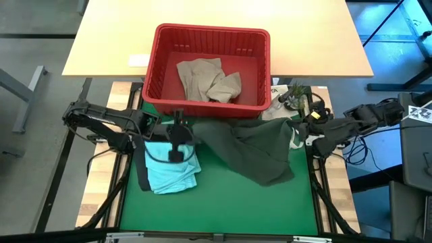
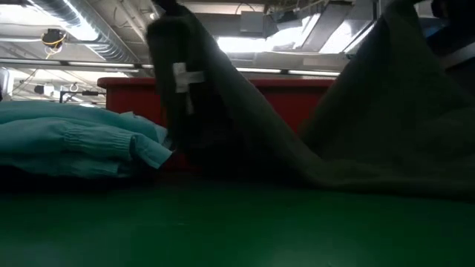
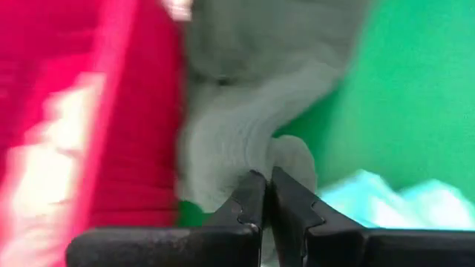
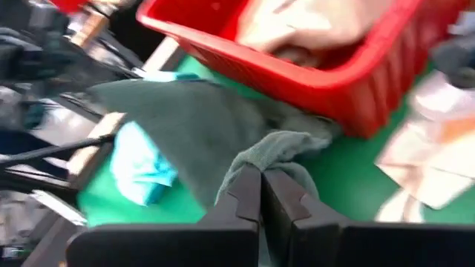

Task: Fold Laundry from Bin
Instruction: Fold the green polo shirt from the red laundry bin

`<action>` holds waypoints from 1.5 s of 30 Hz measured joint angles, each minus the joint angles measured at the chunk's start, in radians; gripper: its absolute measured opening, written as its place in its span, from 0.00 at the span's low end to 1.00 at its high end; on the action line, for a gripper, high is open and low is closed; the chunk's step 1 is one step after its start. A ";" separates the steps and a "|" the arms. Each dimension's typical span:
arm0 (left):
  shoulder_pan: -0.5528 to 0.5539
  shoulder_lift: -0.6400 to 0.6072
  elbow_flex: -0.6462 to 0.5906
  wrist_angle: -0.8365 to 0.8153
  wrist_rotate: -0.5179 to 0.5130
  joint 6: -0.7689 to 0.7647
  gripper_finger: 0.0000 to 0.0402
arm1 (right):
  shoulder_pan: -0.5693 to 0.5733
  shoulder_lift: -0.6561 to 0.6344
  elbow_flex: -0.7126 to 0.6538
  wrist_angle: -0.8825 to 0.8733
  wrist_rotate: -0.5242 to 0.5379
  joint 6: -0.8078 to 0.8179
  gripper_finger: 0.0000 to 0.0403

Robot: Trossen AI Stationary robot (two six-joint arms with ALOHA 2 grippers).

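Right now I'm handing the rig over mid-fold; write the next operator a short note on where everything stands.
Left gripper: shut on the dark olive garment, at its left edge near the bin front.
Right gripper: shut on the same garment's right edge.
The garment hangs stretched between the two arms over the green mat.
Done: the teal garment lies folded on the mat's left side, on top of a dark garment.
Left: lay down and fold the olive piece; the beige garment waits in the red bin.
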 joint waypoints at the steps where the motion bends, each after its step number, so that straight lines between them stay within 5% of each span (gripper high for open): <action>1: -0.014 0.000 0.000 -0.015 0.045 -0.018 0.02 | 0.000 0.000 0.000 -0.025 -0.006 0.015 0.00; 7: -0.100 0.008 -0.011 -0.079 0.177 -0.201 0.02 | 0.000 0.036 0.000 -0.148 -0.024 0.091 0.00; 28: -0.415 0.010 -0.291 -0.054 0.275 -0.722 0.02 | -0.015 0.452 0.000 -0.320 -0.192 0.126 0.00; 34: -0.483 0.010 -0.291 -0.044 0.267 -0.759 0.02 | -0.107 0.570 0.000 -0.217 -0.329 -0.054 0.00; 45: -0.546 0.010 -0.291 -0.005 0.256 -0.761 0.02 | -0.352 0.718 0.000 -0.192 -0.347 -0.349 0.00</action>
